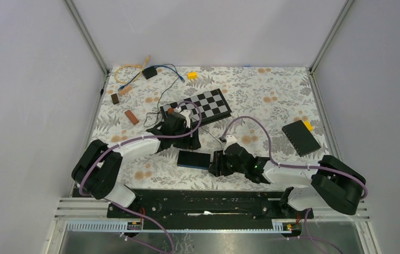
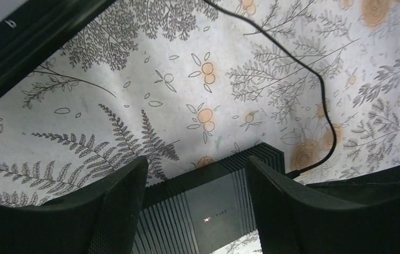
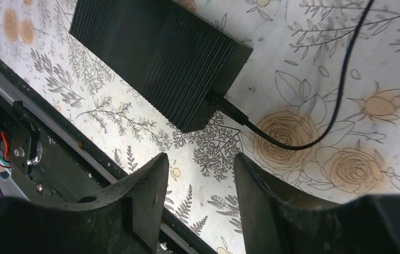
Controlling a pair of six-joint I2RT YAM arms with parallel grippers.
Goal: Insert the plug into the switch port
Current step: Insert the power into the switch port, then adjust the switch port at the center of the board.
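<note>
Nearby, checkerboard (image 1: 200, 106) behind switch (image 1: 193, 159)

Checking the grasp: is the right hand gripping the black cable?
No, the right hand stands open over bare tablecloth, and the black cable lies beyond its fingertips.

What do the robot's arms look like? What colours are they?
Both are built from chunky black and white parts. The left arm and right arm each have a purple cable looping along them. A tiny green light glows on the right arm. The left gripper and right gripper each have two thick black fingers. The left one's pads look finely dotted.
</note>
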